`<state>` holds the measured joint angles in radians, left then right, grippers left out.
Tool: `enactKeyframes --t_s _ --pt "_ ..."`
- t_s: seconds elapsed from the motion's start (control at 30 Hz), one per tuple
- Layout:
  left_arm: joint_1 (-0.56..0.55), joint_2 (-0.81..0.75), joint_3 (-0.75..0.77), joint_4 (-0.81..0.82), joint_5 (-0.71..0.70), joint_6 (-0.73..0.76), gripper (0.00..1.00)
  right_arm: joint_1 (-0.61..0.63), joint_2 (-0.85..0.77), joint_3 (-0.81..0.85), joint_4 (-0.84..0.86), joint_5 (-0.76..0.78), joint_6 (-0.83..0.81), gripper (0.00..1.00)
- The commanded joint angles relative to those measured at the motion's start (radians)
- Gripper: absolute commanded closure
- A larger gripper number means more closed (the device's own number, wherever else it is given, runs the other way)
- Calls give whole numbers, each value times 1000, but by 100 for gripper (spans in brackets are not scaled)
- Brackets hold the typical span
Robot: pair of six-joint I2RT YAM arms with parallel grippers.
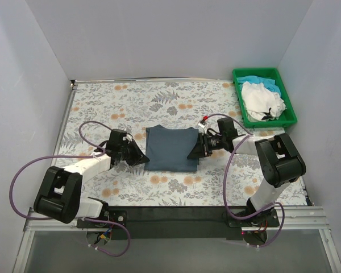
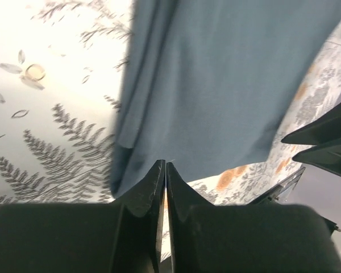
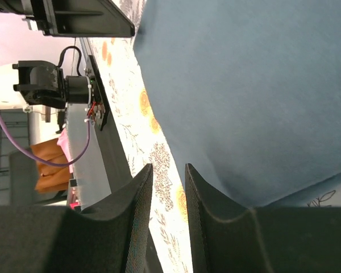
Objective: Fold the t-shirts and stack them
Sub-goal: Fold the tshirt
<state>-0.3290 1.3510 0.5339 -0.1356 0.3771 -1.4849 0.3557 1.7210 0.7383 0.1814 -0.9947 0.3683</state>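
Arms reach inward from the near edge of a floral worktop (image 1: 159, 102), the left arm (image 1: 74, 173) and the right arm (image 1: 275, 162), both black and white with purple cables looping off them. Each arm is stretched low toward the middle.

Between them lies the grey shirt (image 1: 171, 149), a dark slate blue-grey, folded into a flat, roughly square shape and resting on the worktop.

The left fingers (image 2: 148, 190) are pressed together with only a hairline between them. Their tips sit at the shirt's left edge, and the wrist view does not show whether any cloth is caught there.

The right fingers (image 3: 139, 193) stand slightly spread, with a narrow strip of worktop showing in the gap. They are at the shirt's right edge, one finger over the cloth and the other over the bare worktop, pinching nothing.

Farther back, at the far right corner, sits a green tray (image 1: 238, 99). The white shirt (image 1: 262, 99) is crumpled loosely inside it. The blue shirt (image 1: 253, 80), bright turquoise, shows behind and beneath the white one, at the tray's far end.
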Motion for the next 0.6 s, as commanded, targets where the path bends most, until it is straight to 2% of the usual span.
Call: enactKeyframes --t_s 0.0,0.1,0.23,0.37,0.57 --pt "5 -39 69 -39 -17 32 92 5 -41 6 -28 22 -11 69" --pt "5 -24 115 -47 -38 52 87 -3 -40 15 -43 70 -19 69" --pt "5 46 228 -65 -168 110 72 -18 -29 129 -79 166 -19 66" --pt "7 143 346 -56 -239 152 64 -41 5 229 -94 244 -9 66" --pt "7 328 512 -36 -287 198 62 -86 101 369 -97 258 15 65"
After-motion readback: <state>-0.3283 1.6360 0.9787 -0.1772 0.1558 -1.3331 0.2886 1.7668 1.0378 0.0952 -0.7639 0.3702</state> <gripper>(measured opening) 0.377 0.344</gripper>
